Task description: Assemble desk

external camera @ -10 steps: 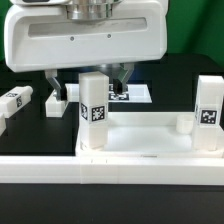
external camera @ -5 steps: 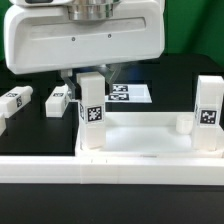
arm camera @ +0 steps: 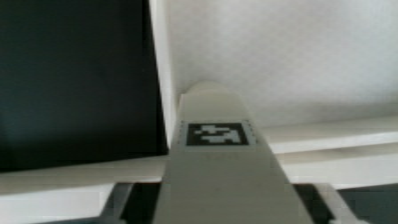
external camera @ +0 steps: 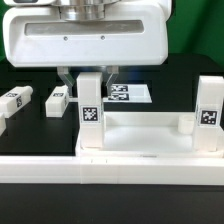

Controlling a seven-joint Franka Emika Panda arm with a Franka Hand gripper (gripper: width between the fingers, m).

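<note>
The desk top, a white tray with a raised rim, lies on the black table. Two white tagged legs stand upright at its near corners, one at the exterior view's left and one at its right. My gripper hangs over the left leg, its fingers pressed to both sides of the leg's upper end, shut on it. In the wrist view that leg runs out from between the jaws of the gripper, tag facing the camera, over the desk top.
Two loose legs lie on the table at the exterior view's left. The marker board lies behind the gripper. A long white border bar runs along the front, and a round corner socket rises near the right leg.
The fingers stood wide apart on either side of the left leg a second ago. They have closed in onto it and have turned since, twisting the leg with them.
</note>
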